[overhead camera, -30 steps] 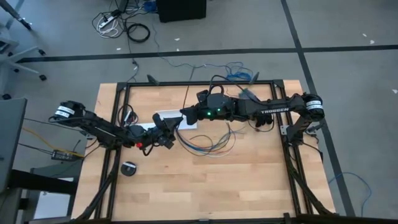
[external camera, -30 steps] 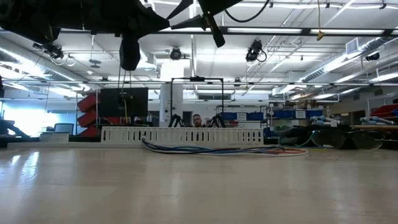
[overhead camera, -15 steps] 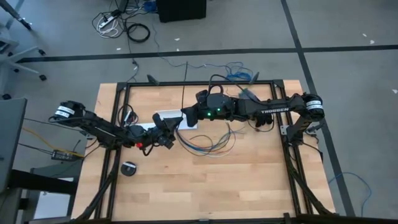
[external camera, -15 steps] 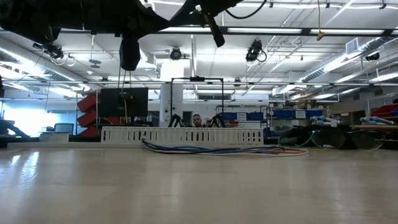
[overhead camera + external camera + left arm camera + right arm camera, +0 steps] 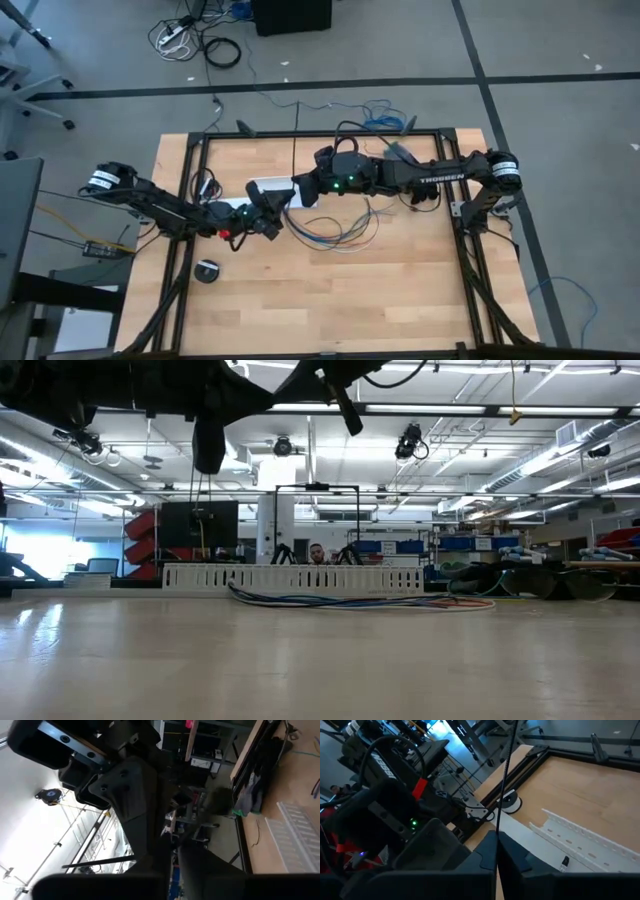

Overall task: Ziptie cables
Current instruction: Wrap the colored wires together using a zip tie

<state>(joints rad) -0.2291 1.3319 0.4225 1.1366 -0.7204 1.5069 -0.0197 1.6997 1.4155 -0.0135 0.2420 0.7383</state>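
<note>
Ziptie point(image 5: 506, 780), thin straight black strip, in right pincer point(image 5: 497, 851)

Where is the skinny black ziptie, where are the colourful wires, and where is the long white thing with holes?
ziptie point(image 5: 506, 770): right wrist view, middle of the thin black strip rising from the shut right fingers.
cables point(image 5: 335, 232): high view, on the curved coloured loops.
white channel point(image 5: 290, 577): low view, middle of its slotted wall.
</note>
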